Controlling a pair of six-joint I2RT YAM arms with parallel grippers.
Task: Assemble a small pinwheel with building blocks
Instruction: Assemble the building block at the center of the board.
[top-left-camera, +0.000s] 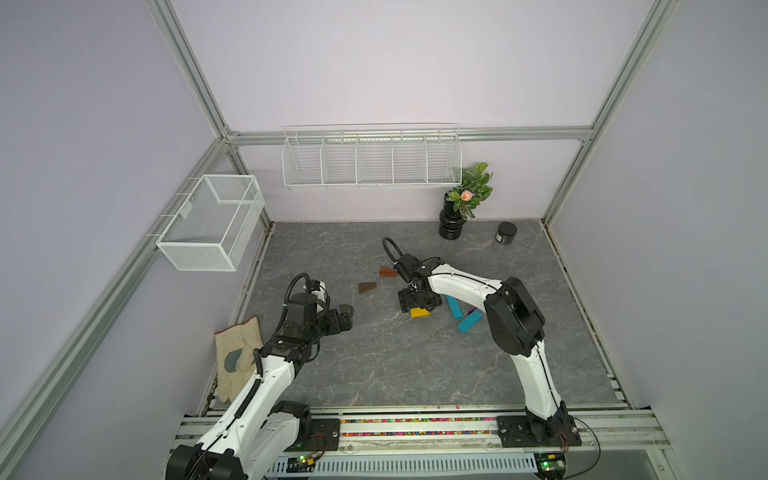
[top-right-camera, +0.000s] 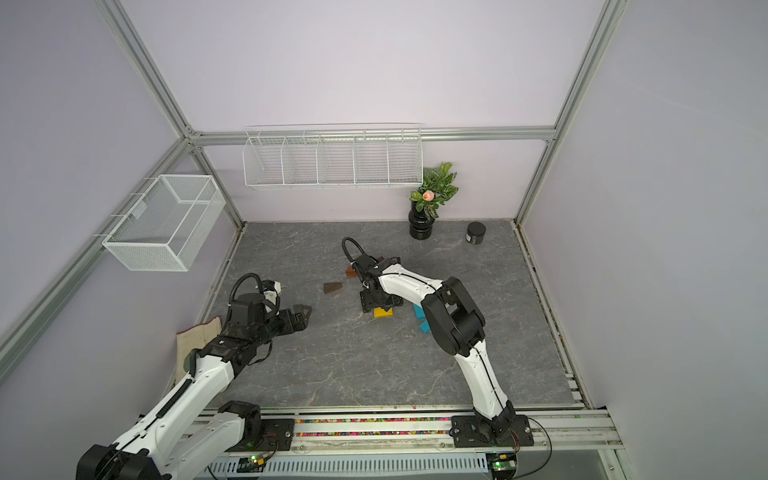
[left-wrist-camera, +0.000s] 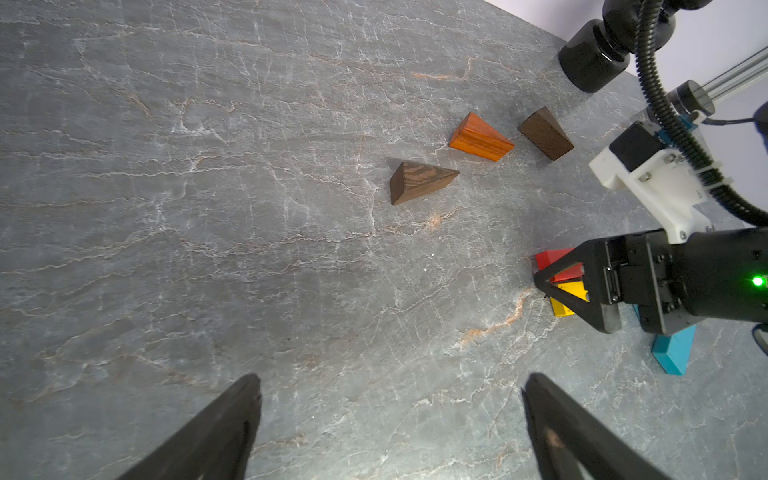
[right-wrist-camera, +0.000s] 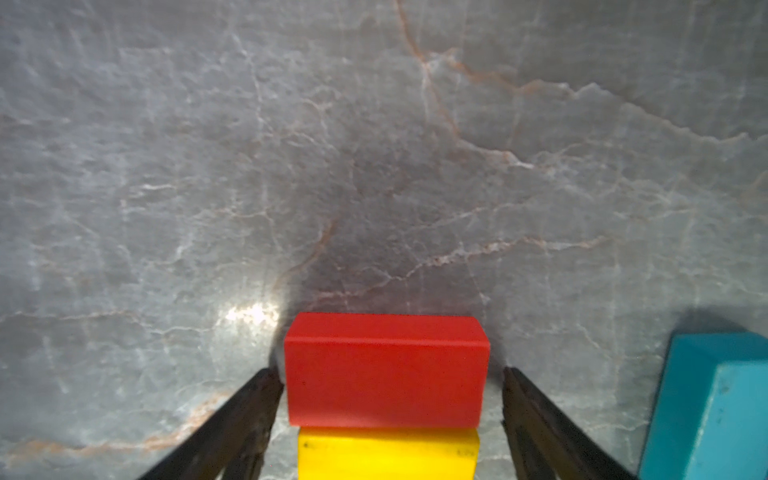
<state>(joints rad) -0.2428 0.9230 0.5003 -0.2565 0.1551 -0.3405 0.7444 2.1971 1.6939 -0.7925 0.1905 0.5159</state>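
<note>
Right claw (right-wrist-camera: 389, 372): parted around the red block (right-wrist-camera: 386, 390), not clamping it.
Red block: flat on the tabletop (top-left-camera: 374, 365), touching the yellow block (right-wrist-camera: 388, 453).
Left claw (left-wrist-camera: 390, 380): spread wide, empty, above the bare tabletop.
Brown wedges (left-wrist-camera: 419, 183): three, loose, well apart from the red block.
</note>
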